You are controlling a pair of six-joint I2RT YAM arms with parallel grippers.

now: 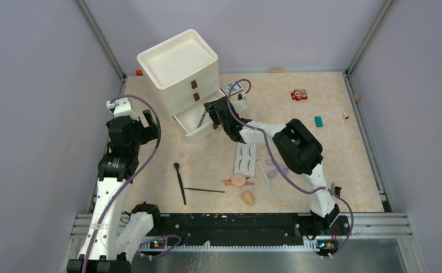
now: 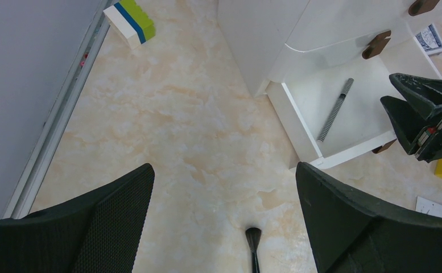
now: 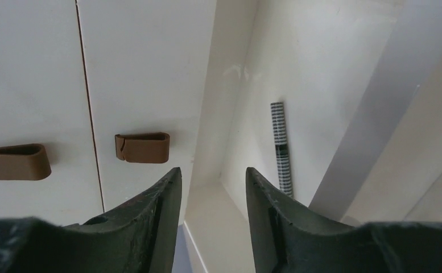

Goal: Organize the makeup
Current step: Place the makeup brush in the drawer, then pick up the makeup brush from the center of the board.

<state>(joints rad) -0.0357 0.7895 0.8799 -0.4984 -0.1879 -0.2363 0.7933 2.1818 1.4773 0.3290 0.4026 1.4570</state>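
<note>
While pencil [image 3: 281, 149] lies free, right pincer [image 3: 213, 170] stands half-spread.

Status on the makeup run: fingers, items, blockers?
Left gripper open, empty. Right gripper open above the open bottom drawer; striped pencil lies inside. Black brush, eyelash card, peach sponge on the table. Nothing in the way.

Checkered pencil [image 2: 335, 110] flat in the open drawer [image 2: 372, 122]
I see eyelash card [image 1: 245, 158], black brushes [image 1: 180, 183], peach sponge [image 1: 248, 197] lying loose outside.

Lab test cell; grey panels [image 1: 31, 85], aluminium rails [image 1: 235, 219]
</note>
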